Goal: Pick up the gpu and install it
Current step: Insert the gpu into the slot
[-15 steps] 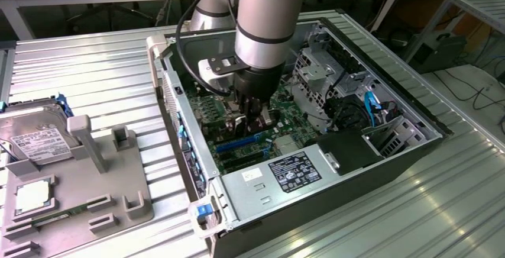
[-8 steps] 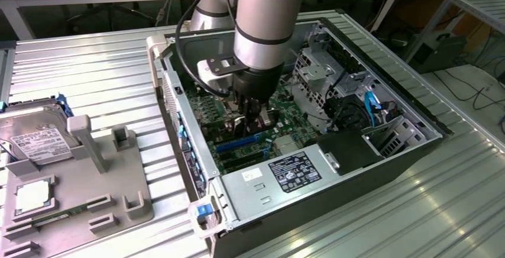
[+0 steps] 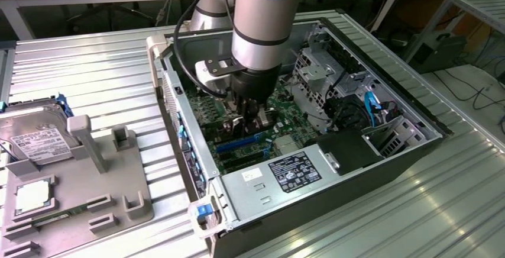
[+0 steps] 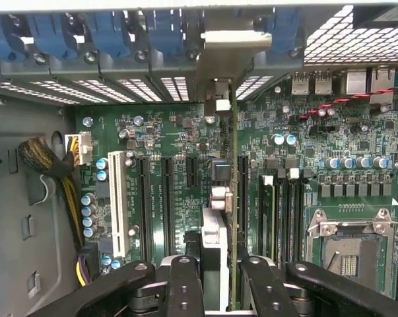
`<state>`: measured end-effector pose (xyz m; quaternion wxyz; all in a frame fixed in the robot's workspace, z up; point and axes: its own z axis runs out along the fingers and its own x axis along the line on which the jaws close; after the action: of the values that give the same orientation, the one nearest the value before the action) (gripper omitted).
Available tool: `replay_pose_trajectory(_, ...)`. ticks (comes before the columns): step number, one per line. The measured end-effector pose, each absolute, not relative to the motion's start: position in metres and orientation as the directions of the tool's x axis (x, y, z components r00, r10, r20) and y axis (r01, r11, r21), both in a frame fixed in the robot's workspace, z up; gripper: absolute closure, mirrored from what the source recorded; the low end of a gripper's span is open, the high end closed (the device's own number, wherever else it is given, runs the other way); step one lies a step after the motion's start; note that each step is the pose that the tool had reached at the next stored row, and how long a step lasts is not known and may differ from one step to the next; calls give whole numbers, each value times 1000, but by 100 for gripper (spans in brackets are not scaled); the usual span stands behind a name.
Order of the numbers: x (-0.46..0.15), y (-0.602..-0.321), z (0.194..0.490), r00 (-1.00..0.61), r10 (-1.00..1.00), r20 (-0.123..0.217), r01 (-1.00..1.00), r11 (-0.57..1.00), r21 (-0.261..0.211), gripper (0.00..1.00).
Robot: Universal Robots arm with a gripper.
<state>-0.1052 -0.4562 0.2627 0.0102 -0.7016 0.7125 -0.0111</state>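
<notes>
The gripper [image 4: 218, 267] reaches down inside the open computer case [image 3: 379, 169], its fingers [image 4: 185, 284] closed on the gpu [image 4: 214, 238]. The card stands on edge over an expansion slot of the motherboard [image 4: 159, 132], with its metal bracket [image 4: 228, 41] at the case's rear wall. The pick-up looks done, but whether the card is fully seated cannot be told, and it is not yet released.

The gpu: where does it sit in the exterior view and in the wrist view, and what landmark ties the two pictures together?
Exterior view: the gpu is inside the open computer case, directly under the arm's wrist, largely hidden by it.
Wrist view: the gpu is seen edge-on, clamped between the fingers, its silver bracket toward the case's rear wall.
Shared landmark: the green motherboard beneath the card.
</notes>
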Motion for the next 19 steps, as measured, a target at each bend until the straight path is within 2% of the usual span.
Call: replay_pose_trajectory(19,-107,-456,257,-15,-1000,1,-1000,15,-25,72)
